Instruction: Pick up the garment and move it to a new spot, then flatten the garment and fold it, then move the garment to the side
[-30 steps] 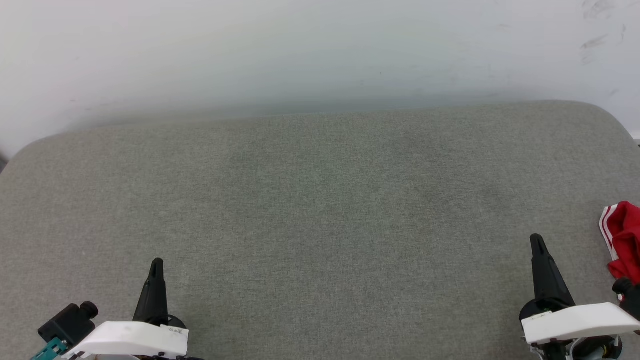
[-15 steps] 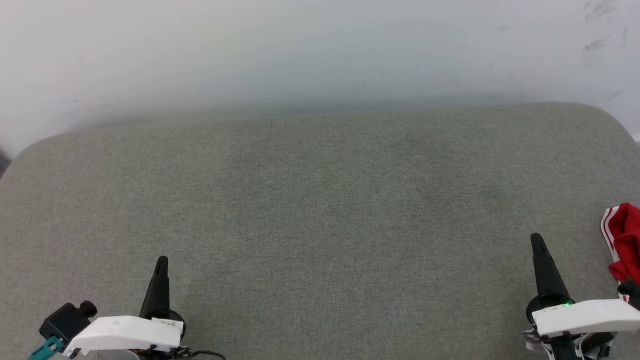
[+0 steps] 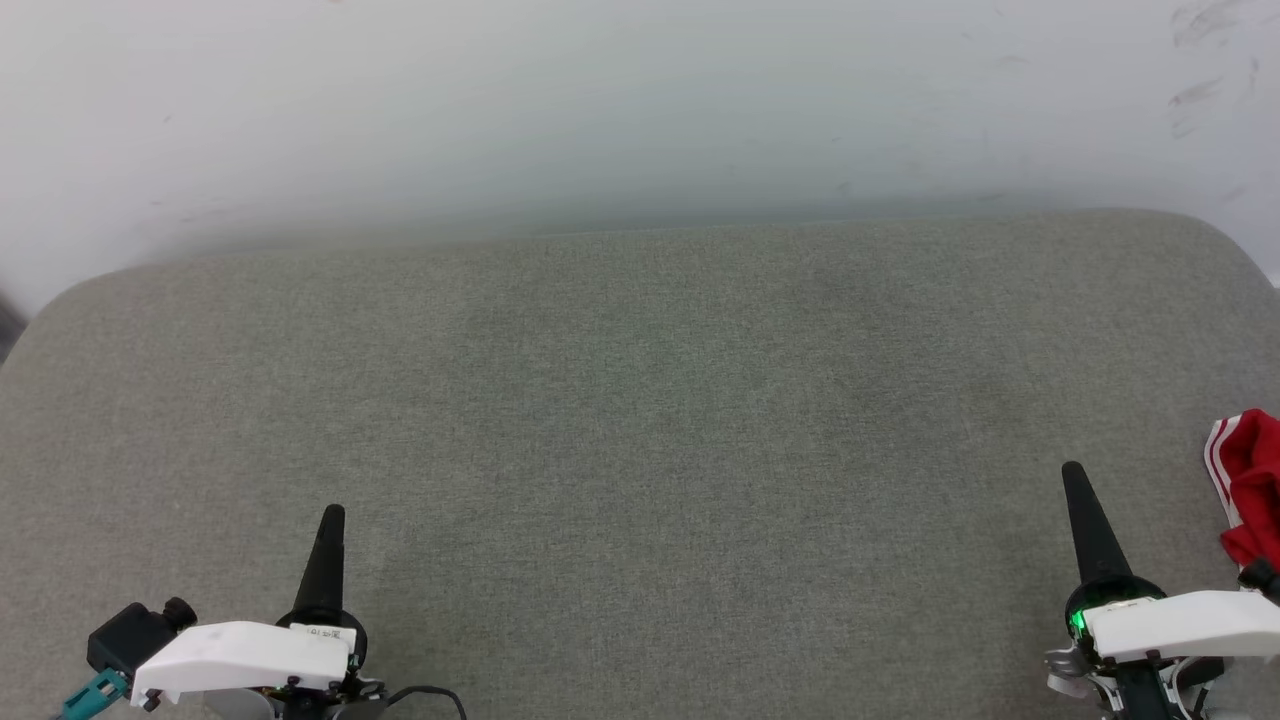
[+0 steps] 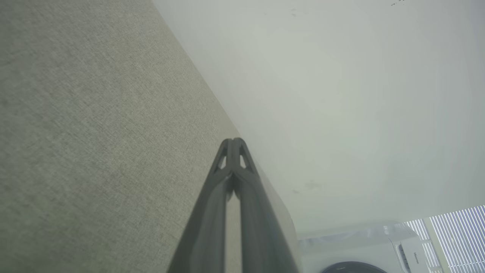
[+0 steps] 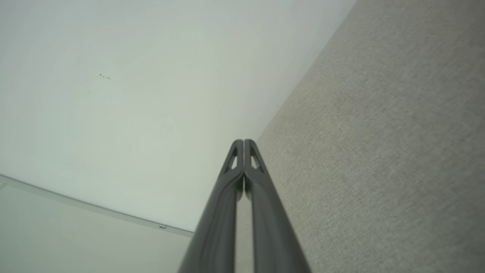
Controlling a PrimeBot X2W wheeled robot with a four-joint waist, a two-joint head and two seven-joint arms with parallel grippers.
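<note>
The garment (image 3: 1250, 485) lies bunched at the head view's right edge, a red heap with white stripe trim, mostly cut off by the frame. My right gripper (image 3: 1075, 475) stands just left of it, apart from it, fingers pressed together and holding nothing; in the right wrist view its tips (image 5: 243, 143) meet over the grey surface. My left gripper (image 3: 333, 517) is at the lower left, far from the garment, also shut and empty, and its closed tips (image 4: 233, 141) point toward the wall in the left wrist view.
A wide grey fabric-covered surface (image 3: 640, 400) with rounded far corners spreads before me, backed by a white wall (image 3: 640, 100). A white appliance with a round door (image 4: 363, 254) shows beyond the surface's end in the left wrist view.
The left gripper has drifted slightly right and up, and the right arm's white housing has shifted a little up in the head view. The garment has not moved.
</note>
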